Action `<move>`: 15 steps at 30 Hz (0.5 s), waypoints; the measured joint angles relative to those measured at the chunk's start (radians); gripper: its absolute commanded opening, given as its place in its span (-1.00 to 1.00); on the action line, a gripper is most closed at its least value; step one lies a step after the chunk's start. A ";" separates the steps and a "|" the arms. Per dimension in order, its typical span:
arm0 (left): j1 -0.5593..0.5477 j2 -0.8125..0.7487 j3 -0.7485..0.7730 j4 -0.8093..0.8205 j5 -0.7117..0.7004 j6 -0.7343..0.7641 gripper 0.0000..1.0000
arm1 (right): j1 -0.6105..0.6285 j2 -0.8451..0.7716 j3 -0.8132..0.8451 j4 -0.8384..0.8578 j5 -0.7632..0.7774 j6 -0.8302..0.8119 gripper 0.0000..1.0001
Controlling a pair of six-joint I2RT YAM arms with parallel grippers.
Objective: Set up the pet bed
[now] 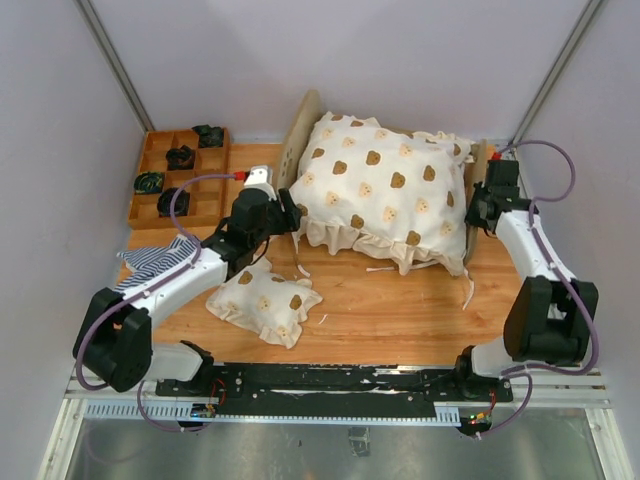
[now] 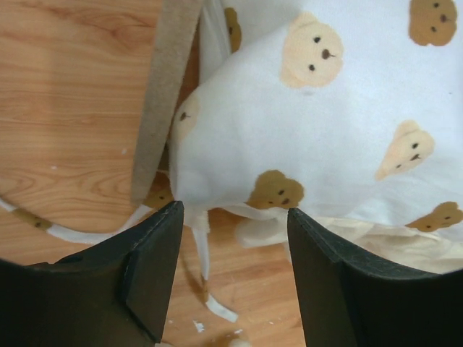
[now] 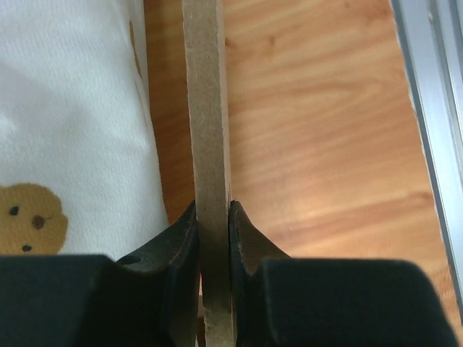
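Nearest me, the right gripper [image 3: 213,217] is pinched shut on the thin end board [image 3: 206,108] of the small light plywood pet bed [image 1: 298,130], which stands at the far side of the wooden table [image 1: 400,310] under a heaped cream bear-print ruffled quilt [image 1: 385,185]. I'd call it part done: the blue-and-white striped mattress [image 1: 150,262] lies crumpled at the left and the little bear-print pillow [image 1: 265,300] sits in front, both off the frame. The left gripper [image 2: 235,217] stands open, fingers [image 2: 155,253] either side of the quilt's corner beside the headboard [image 2: 163,94], gripping nothing.
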 measured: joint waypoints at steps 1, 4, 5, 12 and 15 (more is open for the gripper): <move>-0.015 0.002 0.004 0.002 0.008 -0.007 0.30 | -0.014 -0.039 -0.038 -0.003 0.004 0.016 -0.99; -0.041 0.002 0.007 0.013 0.030 -0.039 0.34 | -0.063 -0.141 -0.124 -0.021 0.006 0.064 -0.99; -0.042 0.000 0.007 0.017 0.036 -0.045 0.35 | -0.084 -0.179 -0.152 -0.035 0.007 0.081 -0.99; -0.041 -0.055 0.007 0.029 0.068 -0.061 0.33 | -0.153 -0.405 -0.291 -0.140 0.085 0.233 -1.00; -0.041 -0.061 0.007 0.051 0.107 -0.065 0.26 | -0.154 -0.501 -0.358 -0.160 0.119 0.344 -0.99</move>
